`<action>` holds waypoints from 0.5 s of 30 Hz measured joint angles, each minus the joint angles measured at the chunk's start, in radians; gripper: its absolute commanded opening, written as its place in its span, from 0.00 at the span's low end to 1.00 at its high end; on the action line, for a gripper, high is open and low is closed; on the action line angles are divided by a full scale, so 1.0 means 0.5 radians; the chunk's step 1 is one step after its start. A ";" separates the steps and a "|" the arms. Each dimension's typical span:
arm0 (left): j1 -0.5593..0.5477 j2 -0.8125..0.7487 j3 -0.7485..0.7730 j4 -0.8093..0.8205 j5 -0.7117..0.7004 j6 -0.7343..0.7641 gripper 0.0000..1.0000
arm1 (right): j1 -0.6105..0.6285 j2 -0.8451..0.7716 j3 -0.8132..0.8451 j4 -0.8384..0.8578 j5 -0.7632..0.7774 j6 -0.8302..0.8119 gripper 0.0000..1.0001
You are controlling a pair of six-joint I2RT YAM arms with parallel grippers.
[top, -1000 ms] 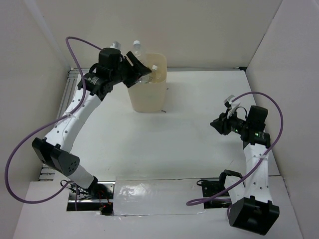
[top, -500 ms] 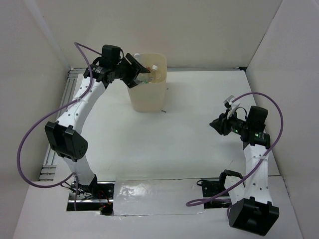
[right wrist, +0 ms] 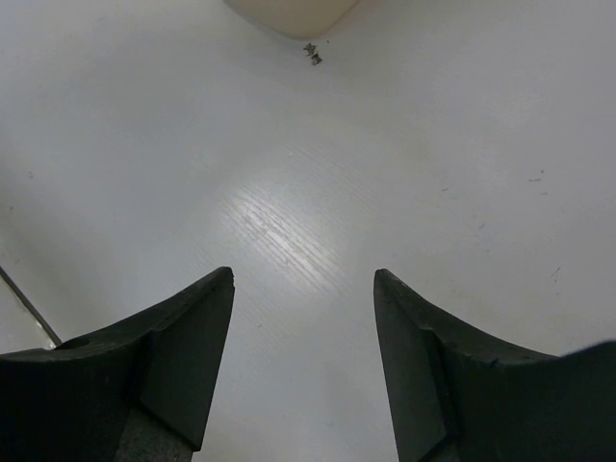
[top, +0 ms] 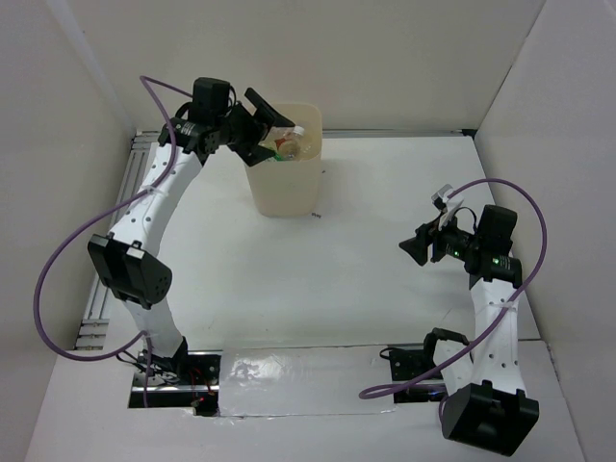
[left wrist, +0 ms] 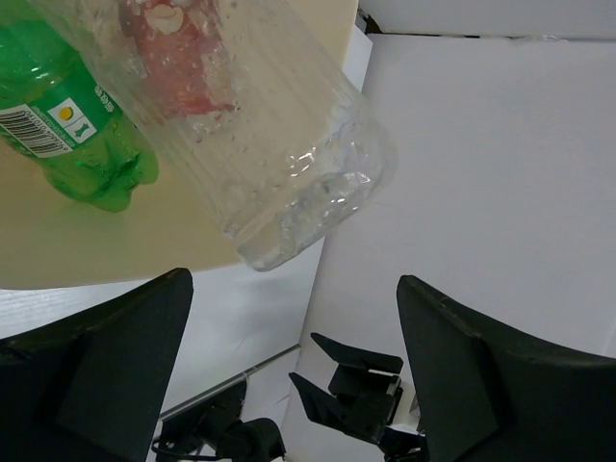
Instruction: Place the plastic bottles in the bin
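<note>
Left hand [top: 264, 133] spread wide over the bin [top: 287, 192] rim.

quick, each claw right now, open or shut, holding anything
left claw: open, gripping nothing; a clear bottle lies just beyond its tips
right claw: open, empty, over the table

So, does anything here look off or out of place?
Only small things. A clear bottle lies tilted high in the bin, its base showing over the rim beside a green bottle. A tiny dark speck lies on the table near it.
</note>
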 measured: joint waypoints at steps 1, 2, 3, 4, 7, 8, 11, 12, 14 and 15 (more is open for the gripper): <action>0.000 0.000 0.000 -0.002 0.005 -0.001 1.00 | 0.000 0.000 0.000 0.000 0.001 0.001 0.69; -0.001 0.000 -0.002 -0.003 0.014 0.001 1.00 | 0.000 0.000 0.000 -0.001 0.001 0.001 0.71; -0.005 -0.003 -0.013 0.002 0.022 0.002 1.00 | 0.000 0.000 0.000 -0.001 0.001 -0.001 0.71; -0.008 -0.017 -0.031 0.001 0.029 0.003 1.00 | 0.000 0.000 0.000 -0.001 0.002 -0.005 0.74; -0.054 -0.098 -0.134 -0.005 0.033 0.032 1.00 | 0.000 0.000 0.000 -0.016 0.015 -0.005 0.82; -0.088 -0.143 -0.175 -0.017 0.027 0.061 1.00 | 0.000 0.000 0.000 -0.023 0.023 -0.008 0.85; -0.270 -0.346 -0.299 -0.035 -0.015 0.235 1.00 | -0.001 0.000 0.005 -0.043 0.090 0.026 1.00; -0.356 -0.443 -0.376 -0.008 -0.044 0.337 1.00 | -0.001 0.001 0.012 -0.048 0.116 0.043 1.00; -0.552 -0.684 -0.601 0.103 -0.110 0.539 1.00 | -0.001 0.002 0.040 -0.043 0.180 0.109 1.00; -0.685 -0.861 -0.796 0.211 -0.169 0.655 1.00 | 0.000 0.002 0.060 -0.037 0.235 0.173 1.00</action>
